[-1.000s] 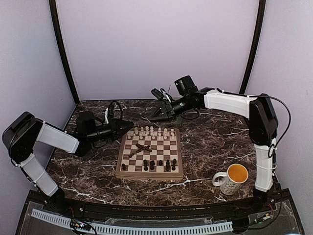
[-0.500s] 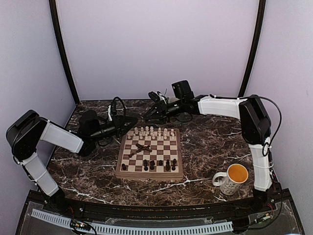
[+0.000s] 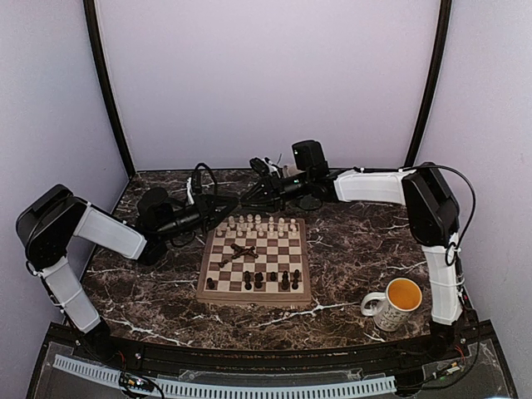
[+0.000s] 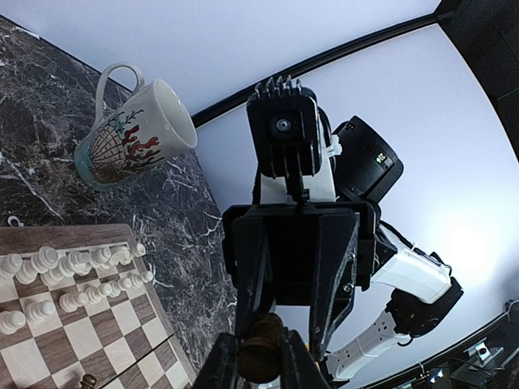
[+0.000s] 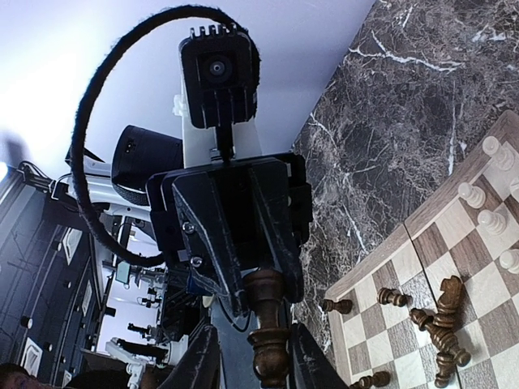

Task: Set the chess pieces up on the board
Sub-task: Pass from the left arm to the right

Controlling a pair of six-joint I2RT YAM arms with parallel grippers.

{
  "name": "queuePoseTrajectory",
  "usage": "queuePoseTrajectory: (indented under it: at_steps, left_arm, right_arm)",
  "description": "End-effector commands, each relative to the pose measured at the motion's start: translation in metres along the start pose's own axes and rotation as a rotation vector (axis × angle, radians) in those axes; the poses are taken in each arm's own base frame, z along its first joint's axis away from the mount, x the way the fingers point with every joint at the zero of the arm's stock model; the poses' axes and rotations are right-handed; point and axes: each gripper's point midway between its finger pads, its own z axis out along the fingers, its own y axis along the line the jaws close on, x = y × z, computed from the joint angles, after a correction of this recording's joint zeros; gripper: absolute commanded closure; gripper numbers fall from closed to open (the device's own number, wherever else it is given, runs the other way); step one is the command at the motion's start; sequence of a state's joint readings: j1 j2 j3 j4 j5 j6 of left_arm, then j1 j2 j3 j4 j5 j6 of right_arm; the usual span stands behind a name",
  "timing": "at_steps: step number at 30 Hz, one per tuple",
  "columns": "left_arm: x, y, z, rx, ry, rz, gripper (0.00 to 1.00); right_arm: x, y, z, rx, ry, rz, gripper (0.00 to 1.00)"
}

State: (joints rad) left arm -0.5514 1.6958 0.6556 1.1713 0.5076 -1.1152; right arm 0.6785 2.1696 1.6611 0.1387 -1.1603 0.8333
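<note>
Both arms have closed in above the board's (image 3: pixel 253 264) 11 o'clock corner. Left gripper (image 4: pixel 261 369) jaws clamp a dark chess piece (image 5: pixel 268 324). Right gripper (image 5: pixel 255 356) jaws flank it, but I cannot tell whether they grip. This looks like a handover, so the left should release next.

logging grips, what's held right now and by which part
Left gripper clamps a dark chess piece by one end; its other end sits between the right gripper's fingers, grip unclear.

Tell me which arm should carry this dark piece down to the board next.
Right, probably: the right gripper flanks most of the dark piece, while the left gripper pinches only its end. Both hover just past the board.
</note>
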Motion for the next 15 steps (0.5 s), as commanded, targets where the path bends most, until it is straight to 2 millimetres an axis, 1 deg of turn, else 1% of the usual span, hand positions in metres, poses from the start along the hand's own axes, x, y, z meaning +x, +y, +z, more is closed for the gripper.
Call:
queuePoseTrajectory:
  at_steps: [1,4,10,12,15]
  left_arm:
    - [-0.0054,-0.0119,0.004,0.039,-0.021,0.018,0.84]
    - [-0.0024,-0.0105,0.0049,0.04,-0.011,0.011,0.84]
    - [0.0006,-0.0096,0.0053,0.041,-0.006,0.006,0.84]
    - [0.0017,-0.0082,0.0049,0.036,-0.003,0.007,0.81]
    - [0.0046,-0.0032,0.0031,0.01,0.006,0.013,0.73]
  right_arm:
    - [0.0053,0.0039,0.0089,-0.045,0.02,-0.018,0.72]
    - [0.0052,0.0032,0.009,-0.044,0.018,-0.021,0.75]
    - [0.0061,-0.001,0.0093,-0.032,0.015,-0.022,0.84]
    - [0.0056,-0.0021,0.0082,-0.016,0.014,-0.031,0.86]
    - [0.0051,-0.0052,0.0064,0.025,0.015,-0.057,0.88]
